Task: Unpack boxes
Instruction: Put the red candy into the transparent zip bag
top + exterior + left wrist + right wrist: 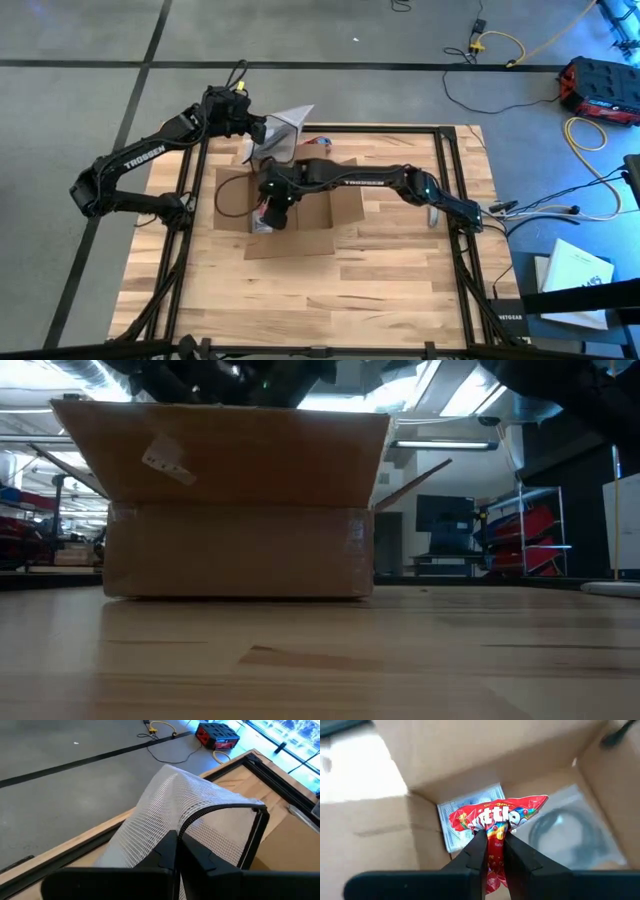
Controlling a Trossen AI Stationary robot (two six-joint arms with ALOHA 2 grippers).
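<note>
The brown cardboard box [300,205] sits open toward the far left part of the wooden tabletop [380,270], flaps folded out, and the right gripper [492,837] hangs right over its opening with jaws pinching the edge of a red candy packet [495,817], the packet crumpled between the two dark fingers. Beneath it, inside the box, a pale printed item [465,820] lies flat on the bottom, and beside that a clear plastic bag [565,832] with a dark coiled cable showing through it. Over at the far edge, the left gripper [177,842] sits beyond the box's rear flap, jaws pressed together on a white mesh zip pouch [185,812], which stands up past the tabletop's black frame [280,782]. From table height, the near wall of the box [235,550] and its raised flap with a small white label [165,460] block any look inside. Off the tabletop, yellow cables [500,45] and a red-and-black case [600,85] lie on the grey floor.
</note>
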